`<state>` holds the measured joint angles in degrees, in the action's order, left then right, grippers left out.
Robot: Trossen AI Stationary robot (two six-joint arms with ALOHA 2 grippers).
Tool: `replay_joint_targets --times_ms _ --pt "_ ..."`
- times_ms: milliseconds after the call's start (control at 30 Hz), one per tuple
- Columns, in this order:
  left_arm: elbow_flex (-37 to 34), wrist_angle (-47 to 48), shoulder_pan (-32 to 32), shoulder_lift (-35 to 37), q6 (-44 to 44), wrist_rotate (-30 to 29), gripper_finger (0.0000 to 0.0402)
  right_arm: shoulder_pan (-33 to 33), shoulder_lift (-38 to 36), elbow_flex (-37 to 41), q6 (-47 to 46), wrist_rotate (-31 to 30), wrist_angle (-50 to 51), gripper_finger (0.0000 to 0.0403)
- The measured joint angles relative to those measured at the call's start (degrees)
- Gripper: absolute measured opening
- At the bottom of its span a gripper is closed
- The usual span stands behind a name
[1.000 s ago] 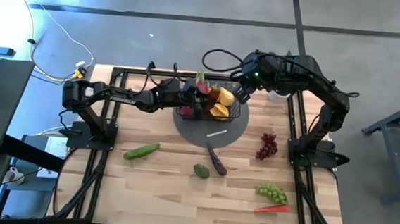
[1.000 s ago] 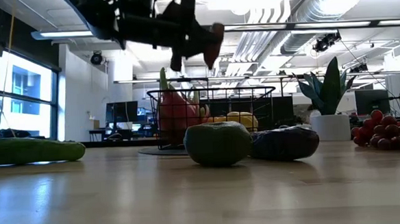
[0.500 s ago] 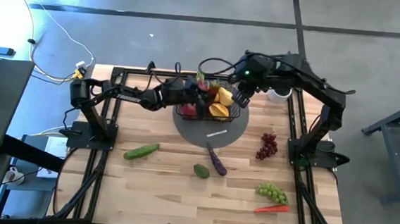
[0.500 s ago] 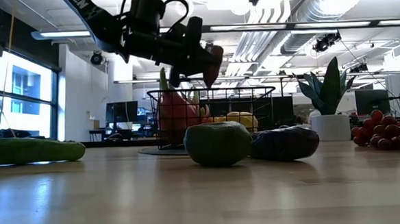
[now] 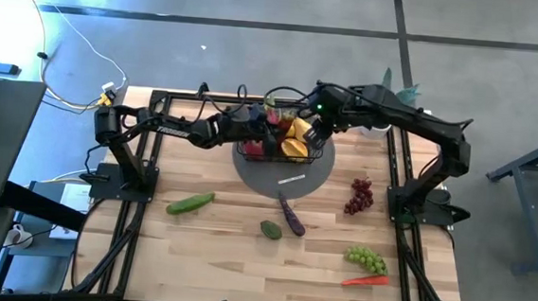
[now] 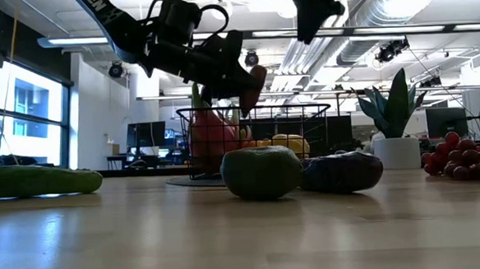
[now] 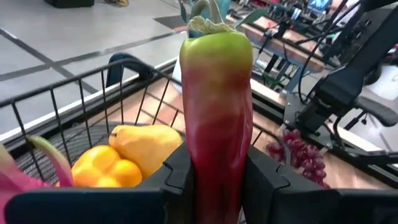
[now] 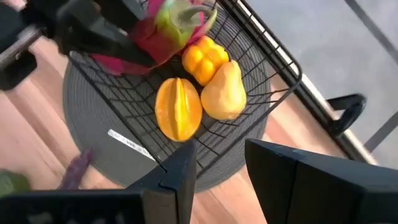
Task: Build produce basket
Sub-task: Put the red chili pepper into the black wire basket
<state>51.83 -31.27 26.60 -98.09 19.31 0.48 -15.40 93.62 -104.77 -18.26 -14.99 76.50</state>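
Lying nearest on the bench (image 5: 223, 261) are the carrot (image 5: 364, 281) and the green grapes (image 5: 366, 260), and a little farther the green round piece (image 5: 271, 229), the eggplant (image 5: 291, 215), the cucumber (image 5: 190, 203) and the red grapes (image 5: 359, 196). All of these are still waiting outside the basket (image 5: 318, 154).

The basket is standing on the grey mat (image 5: 281, 178) in the far middle of the bench. It is already holding a dragon fruit (image 8: 163, 30), a yellow pepper (image 8: 202, 59), a pear (image 8: 222, 93) and an orange ribbed fruit (image 8: 178, 109).

The left gripper (image 7: 214, 174) is hanging over the left side of the basket, and its jaws are pinching a red chilli (image 7: 216, 112) by the lower half, stem end pointing away. The chilli is probably light, smooth and a bit slippery, so a grip across its thick middle is looking safer than near the tip. It is long, so it will probably be lying better along a basket wall than across the round fruits.

The right gripper (image 8: 221, 165) is hovering above the right side of the basket with jaws partly apart and holding nothing.
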Motion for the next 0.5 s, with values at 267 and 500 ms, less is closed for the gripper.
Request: replay_joint_targets --times_ms 267,500 --pt "0.0 1.6 -0.1 0.0 0.0 -2.8 0.0085 0.4 -2.2 9.9 -8.4 0.5 -8.2 0.0121" --pt "0.0 2.7 -0.1 0.0 1.7 -3.2 0.0122 1.9 -2.3 12.1 -10.2 0.5 -8.9 0.0121"
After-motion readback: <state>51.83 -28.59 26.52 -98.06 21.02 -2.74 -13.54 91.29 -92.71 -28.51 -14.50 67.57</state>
